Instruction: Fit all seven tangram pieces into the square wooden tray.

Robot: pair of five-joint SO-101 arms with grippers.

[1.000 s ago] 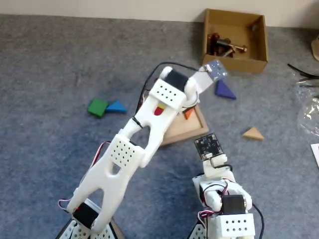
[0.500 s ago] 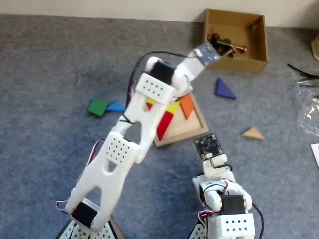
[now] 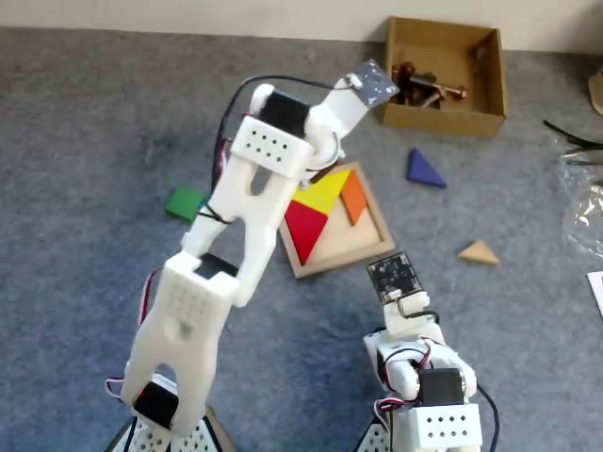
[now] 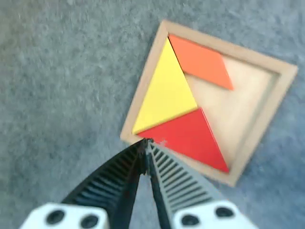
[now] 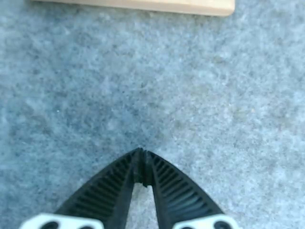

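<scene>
my left gripper (image 4: 145, 143) is pinched shut with nothing between its fingers. in the left wrist view its tips sit over the near corner of the tray (image 4: 261, 124), right by the point of the red triangle (image 4: 188, 136). i can't tell whether they touch the wood or hang above it. in the high view the gripper itself is tucked under the left arm (image 3: 268, 151), which also covers the tray's far-left corner.

three pieces lie flat in the tray. the yellow triangle (image 4: 164, 98) runs along one rim, the red one meets it edge to edge, and the orange parallelogram (image 4: 200, 62) sits in the next corner against the yellow. the rest of the tray floor is bare wood.

my right gripper (image 5: 142, 152) is closed too, empty, over grey carpet (image 5: 214, 95). a strip of the tray's rim is cut off at the edge of the right wrist view. the right arm (image 3: 429, 414) sits folded, just short of the tray.

farther out on the carpet, the green square (image 3: 182, 202) peeks from behind the left arm, one side hidden. the purple triangle (image 3: 424, 169) lies between the tray and the cardboard box (image 3: 443, 124), and the tan triangle (image 3: 479, 252) is off to the tray's right. the box contents are too jumbled to make out.
</scene>
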